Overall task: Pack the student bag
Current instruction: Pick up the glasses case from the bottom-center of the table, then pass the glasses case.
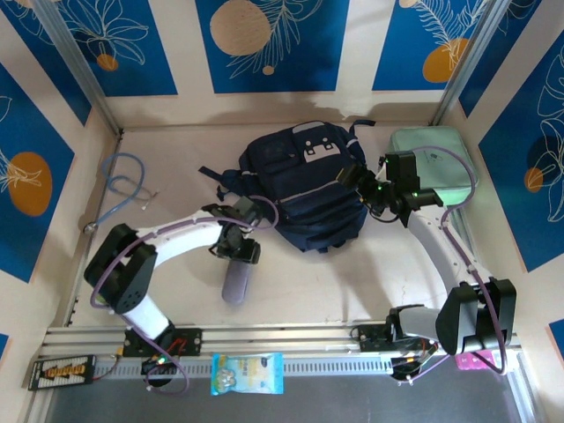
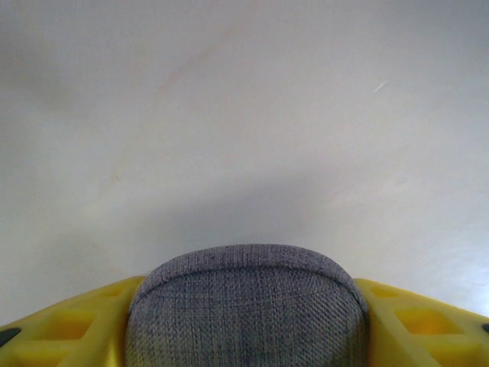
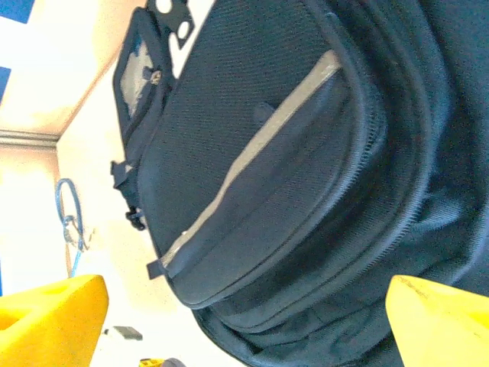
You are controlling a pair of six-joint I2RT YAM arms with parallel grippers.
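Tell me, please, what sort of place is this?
Probably a robot test booth, not a real classroom: a pale table walled by blue patterned panels, a metal rail along its near edge, with a backpack and a grey pouch as props.

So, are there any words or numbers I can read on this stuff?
Nothing can be read.
Print on the blue and yellow packet: too blurred.
Marks on the black strip: too small.
The student bag and its grey patch: no letters showing.
The grey pouch: plain.
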